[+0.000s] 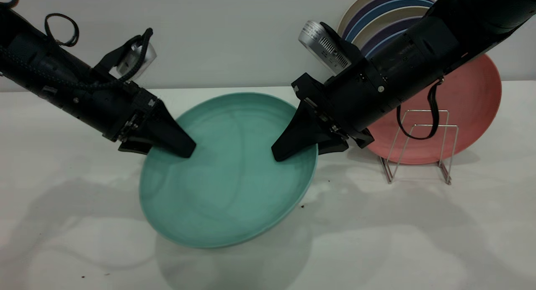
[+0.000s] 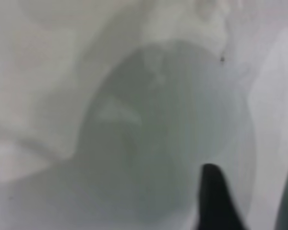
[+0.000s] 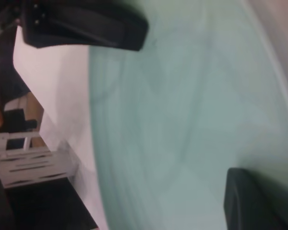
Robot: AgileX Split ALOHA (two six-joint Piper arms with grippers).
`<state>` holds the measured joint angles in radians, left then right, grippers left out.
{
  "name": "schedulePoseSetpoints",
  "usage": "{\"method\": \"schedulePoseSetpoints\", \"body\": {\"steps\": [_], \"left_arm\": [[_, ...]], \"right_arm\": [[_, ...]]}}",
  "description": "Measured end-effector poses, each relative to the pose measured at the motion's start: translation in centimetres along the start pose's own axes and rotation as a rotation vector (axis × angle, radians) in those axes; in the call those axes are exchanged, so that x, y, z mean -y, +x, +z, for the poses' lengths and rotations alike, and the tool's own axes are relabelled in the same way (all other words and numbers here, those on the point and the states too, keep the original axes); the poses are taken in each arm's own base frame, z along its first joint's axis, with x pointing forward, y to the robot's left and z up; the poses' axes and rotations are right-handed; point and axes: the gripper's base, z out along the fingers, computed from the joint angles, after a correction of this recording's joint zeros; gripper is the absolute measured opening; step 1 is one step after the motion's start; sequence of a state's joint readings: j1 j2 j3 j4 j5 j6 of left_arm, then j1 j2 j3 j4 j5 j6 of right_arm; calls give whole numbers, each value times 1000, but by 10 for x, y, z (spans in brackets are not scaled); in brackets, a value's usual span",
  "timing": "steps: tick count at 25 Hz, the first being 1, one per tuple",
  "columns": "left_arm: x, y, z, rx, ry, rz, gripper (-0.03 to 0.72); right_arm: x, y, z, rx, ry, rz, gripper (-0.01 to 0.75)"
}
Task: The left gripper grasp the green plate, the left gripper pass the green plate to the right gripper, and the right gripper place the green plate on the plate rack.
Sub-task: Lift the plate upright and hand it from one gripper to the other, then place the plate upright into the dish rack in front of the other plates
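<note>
The green plate hangs tilted above the white table, held by my right gripper. My left gripper is open at its left rim, one finger lying on the plate's face. My right gripper is shut on the right rim, likewise with one finger on top. In the right wrist view the green plate fills the picture, with my right finger on it and the left gripper's finger across from it. The left wrist view shows one left finger over the plate's shadow. The plate rack stands at the right.
A salmon-pink plate leans upright in the rack. Several blue and beige plates stand in a row behind the right arm. The right arm's black cable dangles in front of the rack. The table's edge shows past the plate.
</note>
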<state>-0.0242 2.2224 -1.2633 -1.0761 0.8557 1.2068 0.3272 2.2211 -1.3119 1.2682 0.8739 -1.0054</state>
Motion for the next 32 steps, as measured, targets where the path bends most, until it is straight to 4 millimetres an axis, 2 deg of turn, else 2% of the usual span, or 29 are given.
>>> {"method": "schedulePoseSetpoints", "body": {"steps": [2, 3, 6, 10, 15, 18, 21, 24, 27, 29, 32], "left_arm": [[4, -2, -3, 9, 17, 2, 618], [7, -4, -5, 18, 18, 6, 657], [16, -10, -15, 43, 9, 33, 716], [35, -20, -35, 88, -8, 88, 695], [69, -32, -66, 151, -21, 180, 626], [88, -35, -85, 178, -54, 245, 591], [101, -36, -98, 194, -82, 292, 578], [107, -36, -104, 203, -93, 312, 577], [108, -36, -104, 200, -96, 317, 577], [107, -35, -104, 189, -102, 322, 577], [107, -35, -104, 185, -105, 324, 576]], "right_arm": [[-1, 0, 0, -2, -11, -17, 90], [0, 0, -2, -5, -19, -30, 90], [3, -2, -10, 3, -15, -80, 90], [5, -8, -31, 28, 42, -178, 90], [-2, -16, -64, 35, 146, -356, 90], [-20, -18, -89, 5, 198, -581, 90], [-51, -18, -119, -9, 245, -846, 90], [-83, -19, -154, 6, 364, -1101, 90], [-99, -22, -183, 27, 564, -1271, 90], [-103, -24, -195, 36, 665, -1327, 90], [-97, -24, -205, 6, 720, -1339, 90]]}}
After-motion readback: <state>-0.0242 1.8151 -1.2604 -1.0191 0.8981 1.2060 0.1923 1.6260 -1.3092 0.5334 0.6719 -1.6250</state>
